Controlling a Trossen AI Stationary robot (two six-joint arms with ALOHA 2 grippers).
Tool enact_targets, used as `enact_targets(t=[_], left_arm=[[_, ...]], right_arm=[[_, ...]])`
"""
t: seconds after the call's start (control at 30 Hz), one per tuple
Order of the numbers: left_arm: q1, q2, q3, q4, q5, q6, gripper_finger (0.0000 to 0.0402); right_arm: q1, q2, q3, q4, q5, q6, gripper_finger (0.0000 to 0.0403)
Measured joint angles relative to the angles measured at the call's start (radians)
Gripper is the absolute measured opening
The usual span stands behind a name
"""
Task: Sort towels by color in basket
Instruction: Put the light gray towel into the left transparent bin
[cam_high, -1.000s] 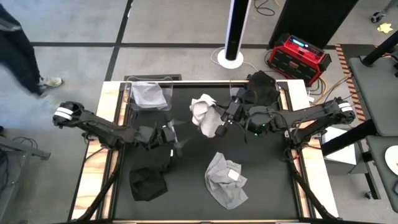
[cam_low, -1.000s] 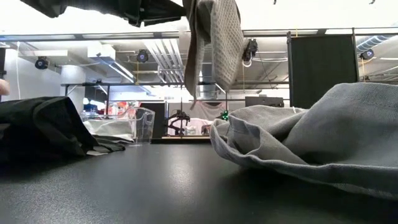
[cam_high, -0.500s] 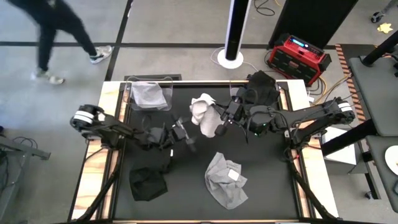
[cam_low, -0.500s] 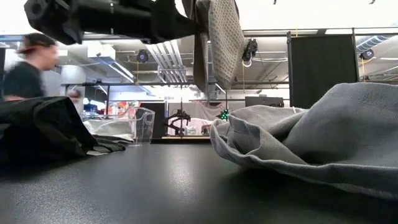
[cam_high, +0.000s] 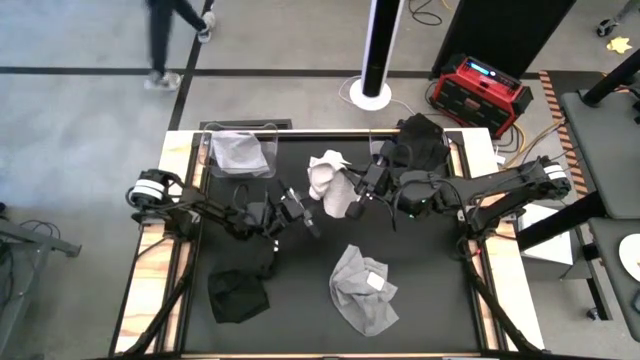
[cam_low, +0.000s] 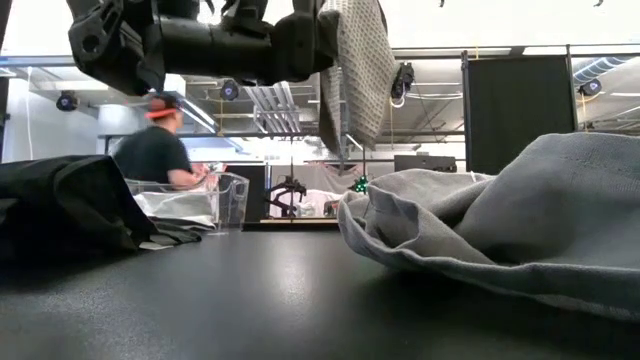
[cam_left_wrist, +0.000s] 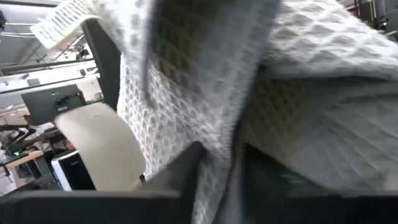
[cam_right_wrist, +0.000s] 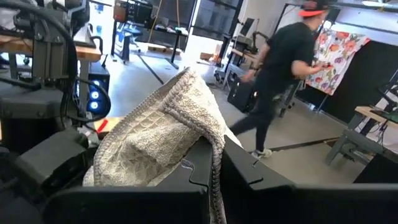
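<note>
The right gripper (cam_high: 352, 207) reaches in from the table's right side at mid-table, its jaws pressed together on a pale waffle-weave towel (cam_high: 325, 181) that hangs in the air from it. The left gripper (cam_high: 308, 222) stretches in from the left to the towel's lower edge; its wrist view is filled with the weave (cam_left_wrist: 261, 112), and whether its jaws are pinching the cloth is hard to tell. Five other towels show from above: one grey in the clear bin (cam_high: 238, 152), one grey with a tag (cam_high: 363, 290) lying near the front, and black ones (cam_high: 238, 295) (cam_high: 258, 258) (the second partly hidden beneath the left arm) (cam_high: 420, 140).
</note>
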Motion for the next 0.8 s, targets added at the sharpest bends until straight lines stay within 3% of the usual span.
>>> enact_targets(t=[0.07,0.3,0.43,0.6,0.8], left_arm=[[0.0,-0.001,-0.012,-0.001,0.0,-0.001,0.002],[-0.026,-0.083,-0.058,-0.011,-0.034,0.044,0.0002],[-0.063,-0.219,-0.095,-0.099,-0.031,0.079,0.0001],[-0.091,-0.425,-0.095,-0.446,-0.009,0.027,0.0001],[-0.09,-0.603,0.041,-0.989,0.11,-0.222,0.0]], right_arm=[[0.0,-0.001,0.0,-0.016,0.0,0.002,0.0009],[0.003,-0.026,0.0,-0.135,0.0,0.026,0.0009],[0.007,-0.067,0.012,-0.358,-0.001,0.036,0.0009],[0.007,-0.106,0.05,-0.592,-0.002,0.124,0.0009],[0.007,-0.128,0.062,-0.625,-0.032,0.147,0.0036]])
